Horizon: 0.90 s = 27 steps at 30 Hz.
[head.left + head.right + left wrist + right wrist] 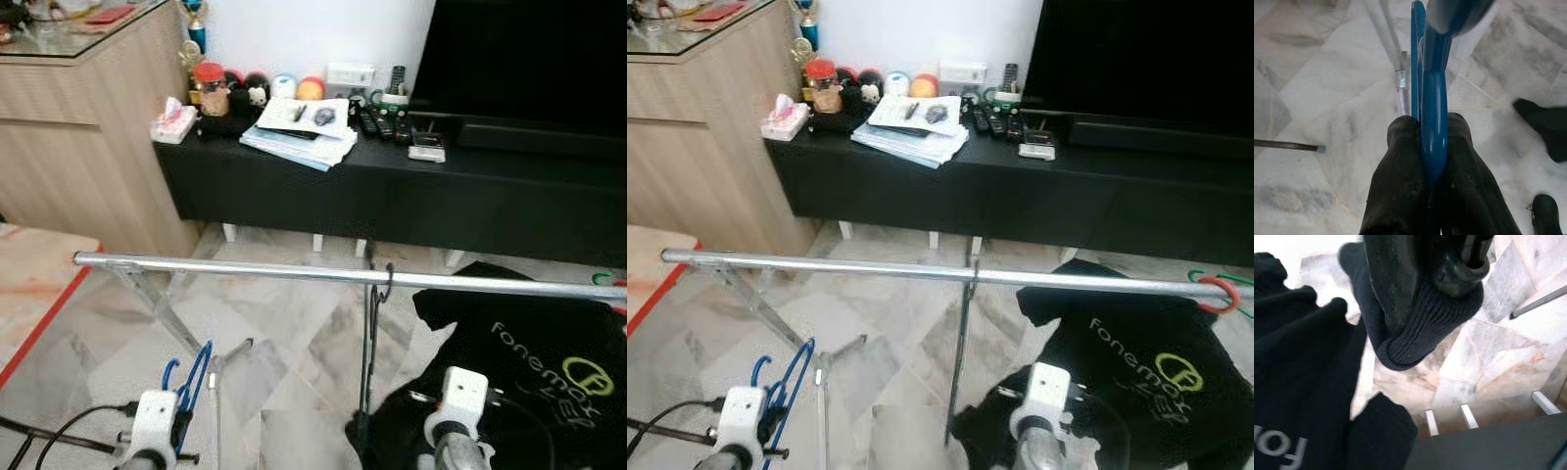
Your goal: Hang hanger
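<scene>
Between the two black fingers of the left pincer [1432, 161], a glossy blue plastic hanger [1432, 98] is sitting clamped, its thin bar wedged edge-on in the grip, so this pincer is clenching the hanger. From the head views the hanger is standing up from the pincer, low and to the robot's left, with its hook curling at the top. Up and ahead of that pincer, well apart from it, a long silver metal rail [255, 269] is running across on slanted silver legs, and a black hanger [372, 333] is already hooking over it near the middle.

The right pincer [1420, 289] is working low on the other side, gripping a separate dark ribbed piece of cloth beside a black printed garment [529, 362]; its fingers are looking closed on the cloth.

The blue hanger is looking light and stiff, with a smooth, slippery surface, so I judge it could be twisting or sliding in a narrow grip. Holding it on the straight shoulder bar, as now, is leaving the hook free for the rail. The hook is still needing to be raised above the rail and lowered over it.

Beyond the rail, a black counter [294, 186] is carrying papers and remotes.
</scene>
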Tool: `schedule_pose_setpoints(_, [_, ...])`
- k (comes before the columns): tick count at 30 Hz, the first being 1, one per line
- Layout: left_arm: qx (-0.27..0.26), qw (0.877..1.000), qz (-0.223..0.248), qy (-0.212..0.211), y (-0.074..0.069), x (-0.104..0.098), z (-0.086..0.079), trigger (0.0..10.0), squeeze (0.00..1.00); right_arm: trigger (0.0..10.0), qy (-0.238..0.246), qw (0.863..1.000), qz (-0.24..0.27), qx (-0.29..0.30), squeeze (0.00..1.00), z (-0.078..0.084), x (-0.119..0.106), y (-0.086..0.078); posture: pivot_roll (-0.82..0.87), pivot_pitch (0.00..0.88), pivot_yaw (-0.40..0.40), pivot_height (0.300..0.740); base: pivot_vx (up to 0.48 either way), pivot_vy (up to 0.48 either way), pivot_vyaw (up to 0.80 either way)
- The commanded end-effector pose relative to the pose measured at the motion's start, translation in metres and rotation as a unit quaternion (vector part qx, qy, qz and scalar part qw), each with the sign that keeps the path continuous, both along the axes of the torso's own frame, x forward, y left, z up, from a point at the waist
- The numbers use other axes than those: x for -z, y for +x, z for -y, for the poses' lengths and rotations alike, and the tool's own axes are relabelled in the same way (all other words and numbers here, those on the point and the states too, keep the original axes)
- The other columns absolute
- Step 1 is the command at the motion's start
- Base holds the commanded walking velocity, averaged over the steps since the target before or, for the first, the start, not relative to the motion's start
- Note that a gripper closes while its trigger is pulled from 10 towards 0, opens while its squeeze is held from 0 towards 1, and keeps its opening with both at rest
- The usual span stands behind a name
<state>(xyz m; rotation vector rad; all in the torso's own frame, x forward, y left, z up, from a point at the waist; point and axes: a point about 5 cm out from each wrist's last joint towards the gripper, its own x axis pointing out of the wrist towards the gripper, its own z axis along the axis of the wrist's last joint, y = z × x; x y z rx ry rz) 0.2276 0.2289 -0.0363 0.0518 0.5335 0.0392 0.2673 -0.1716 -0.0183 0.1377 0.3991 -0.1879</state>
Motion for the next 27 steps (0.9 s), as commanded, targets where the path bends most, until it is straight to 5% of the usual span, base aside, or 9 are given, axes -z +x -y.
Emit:
schedule_pose_setpoints(1, [-0.003, 1.000, -0.004, -0.004, -0.0029, 0.0023, 0.0003, 10.0, 0.00, 10.0, -0.003, 1.000, 0.008, 0.005, 0.00, 0.0030, -0.0014, -0.0001, -0.03, 0.107, 0.025, 0.740, 0.000, 0.000, 0.00])
schedule_pose_setpoints(27, [0.000, 1.000, -0.002, -0.009, -0.0038, 0.0027, 0.0014, 10.0, 0.00, 10.0, -0.005, 1.000, 0.012, 0.012, 0.00, 0.0067, -0.0037, 0.0021, -0.02, 0.107, 0.025, 0.740, -0.225, 0.000, 0.00])
